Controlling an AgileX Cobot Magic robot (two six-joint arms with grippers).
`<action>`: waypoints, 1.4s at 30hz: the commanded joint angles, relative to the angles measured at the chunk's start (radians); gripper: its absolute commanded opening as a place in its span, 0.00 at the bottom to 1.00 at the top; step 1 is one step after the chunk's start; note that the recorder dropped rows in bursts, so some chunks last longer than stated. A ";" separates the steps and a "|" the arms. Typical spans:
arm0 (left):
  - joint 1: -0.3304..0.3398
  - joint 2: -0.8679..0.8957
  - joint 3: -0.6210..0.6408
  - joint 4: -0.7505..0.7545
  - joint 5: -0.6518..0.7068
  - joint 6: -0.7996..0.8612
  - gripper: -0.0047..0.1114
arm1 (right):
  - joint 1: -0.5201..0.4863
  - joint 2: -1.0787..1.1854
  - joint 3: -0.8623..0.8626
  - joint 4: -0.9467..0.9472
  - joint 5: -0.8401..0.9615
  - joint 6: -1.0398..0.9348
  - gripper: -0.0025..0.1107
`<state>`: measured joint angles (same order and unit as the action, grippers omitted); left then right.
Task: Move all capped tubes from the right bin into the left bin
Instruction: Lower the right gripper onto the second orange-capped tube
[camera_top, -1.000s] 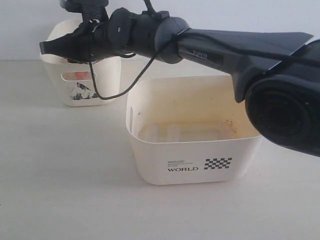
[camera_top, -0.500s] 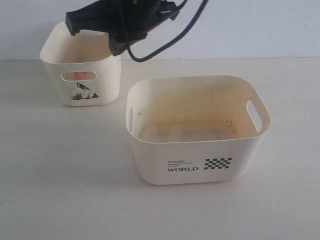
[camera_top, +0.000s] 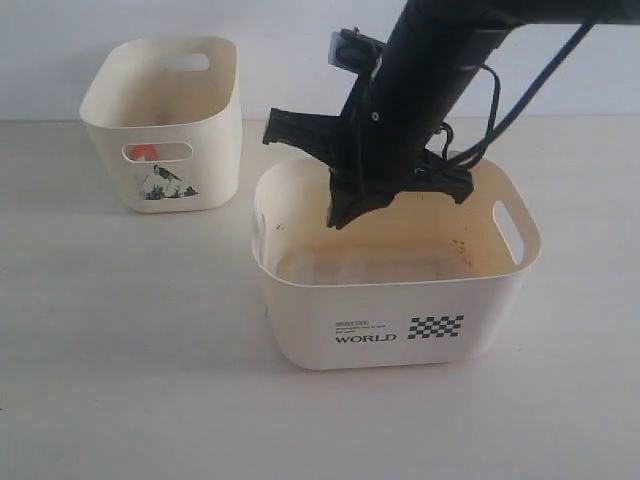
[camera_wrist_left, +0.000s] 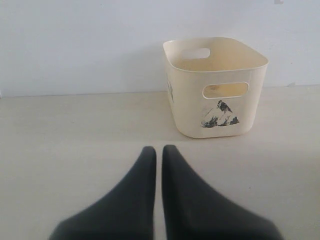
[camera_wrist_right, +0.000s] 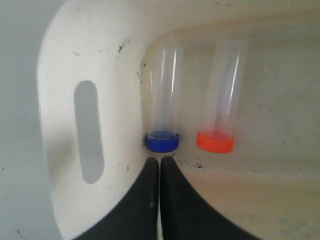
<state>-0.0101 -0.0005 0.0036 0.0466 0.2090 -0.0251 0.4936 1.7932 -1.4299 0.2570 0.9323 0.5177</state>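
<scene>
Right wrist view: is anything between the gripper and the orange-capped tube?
Nothing covers the orange-capped tube. The shut right gripper sits nearest the blue-capped tube, which lies alongside the orange one, apart from it.

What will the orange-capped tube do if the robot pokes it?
The orange-capped tube is round and lies on its side in the bin, so it would probably roll, maybe toward the blue-capped tube beside it. It looks clear and empty, so it is likely light. Its smooth plastic may slip in the right hand.
</scene>
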 joint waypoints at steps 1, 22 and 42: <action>0.000 0.000 -0.004 0.002 0.000 -0.010 0.08 | -0.025 0.017 0.055 0.020 -0.028 0.001 0.02; 0.000 0.000 -0.004 0.002 0.000 -0.010 0.08 | -0.023 0.178 0.061 0.005 -0.087 0.001 0.56; 0.000 0.000 -0.004 0.002 0.000 -0.010 0.08 | -0.023 0.288 0.061 -0.044 -0.178 0.017 0.56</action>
<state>-0.0101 -0.0005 0.0036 0.0466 0.2090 -0.0251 0.4745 2.0747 -1.3731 0.2215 0.7625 0.5339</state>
